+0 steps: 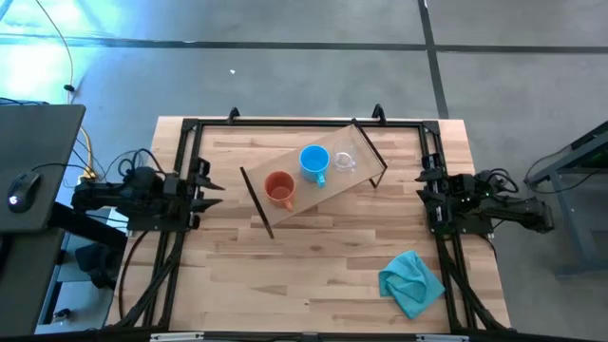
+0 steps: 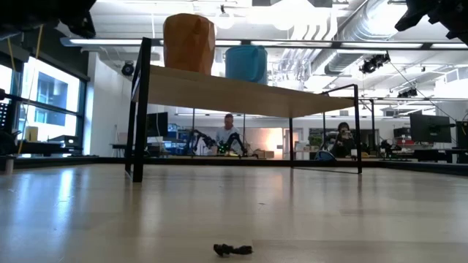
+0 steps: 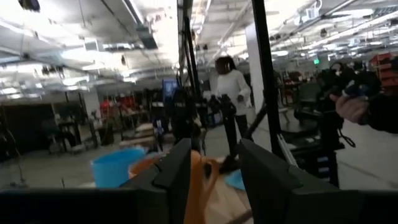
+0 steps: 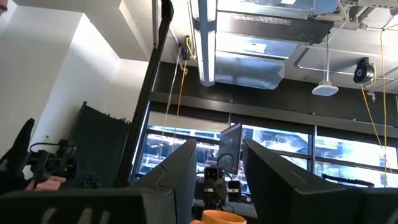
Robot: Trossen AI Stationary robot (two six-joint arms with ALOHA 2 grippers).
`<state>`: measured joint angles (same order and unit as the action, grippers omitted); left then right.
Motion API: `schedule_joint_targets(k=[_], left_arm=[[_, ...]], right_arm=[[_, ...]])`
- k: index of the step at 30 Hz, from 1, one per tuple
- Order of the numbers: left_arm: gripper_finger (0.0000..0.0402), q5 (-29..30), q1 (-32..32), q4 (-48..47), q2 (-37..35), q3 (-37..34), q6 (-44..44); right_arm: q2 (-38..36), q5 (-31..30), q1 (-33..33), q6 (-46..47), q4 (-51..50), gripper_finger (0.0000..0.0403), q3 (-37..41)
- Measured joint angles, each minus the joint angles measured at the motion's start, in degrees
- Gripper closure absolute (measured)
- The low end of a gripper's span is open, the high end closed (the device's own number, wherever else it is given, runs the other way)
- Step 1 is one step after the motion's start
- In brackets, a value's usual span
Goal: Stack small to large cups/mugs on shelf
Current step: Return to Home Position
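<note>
The shelf (image 1: 313,180) is a light-wood board with black end frames, standing slantwise on the table's far middle. On its top stand the orange-brown mug (image 1: 278,188), the bright blue mug (image 1: 314,161) and the small clear cup (image 1: 344,161), side by side in a row. The low view shows the orange-brown mug (image 2: 189,42) and the blue mug (image 2: 246,63) on the board (image 2: 241,91). My left gripper (image 1: 211,185) (image 3: 214,155) is open at the table's left edge. My right gripper (image 1: 423,179) (image 4: 219,155) is open at the right edge. Both are empty.
A teal cloth (image 1: 410,282) lies crumpled at the table's near right. A small dark scrap (image 2: 232,250) lies on the tabletop near the low camera. People stand and sit in the room beyond the table (image 2: 229,131).
</note>
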<state>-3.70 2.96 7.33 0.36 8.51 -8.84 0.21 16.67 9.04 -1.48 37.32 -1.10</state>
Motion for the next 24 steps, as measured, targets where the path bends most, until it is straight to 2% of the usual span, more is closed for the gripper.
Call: schedule_joint_targets(k=[4, 10, 13, 24], left_arm=[[0.0277, -0.88, 0.0, 1.46, -0.02, -1.5, 0.11], [0.0277, -0.97, -0.02, 11.01, 0.0, -8.11, 0.54], [0.0277, -0.8, 0.0, 12.16, -0.02, -7.88, -0.53], [0.0277, -2.08, 0.0, 6.67, 0.0, -7.85, 2.25]], right_arm=[[-0.02, 0.0, 0.0, 0.01, 0.0, 0.0279, 0.0], [0.0, -0.02, -0.02, 0.31, 0.18, 0.0279, 0.0], [-0.02, -0.02, 0.0, 1.51, 0.17, 0.0279, 0.0], [-0.02, -0.02, 0.0, 2.8, -1.75, 0.0279, 0.0]])
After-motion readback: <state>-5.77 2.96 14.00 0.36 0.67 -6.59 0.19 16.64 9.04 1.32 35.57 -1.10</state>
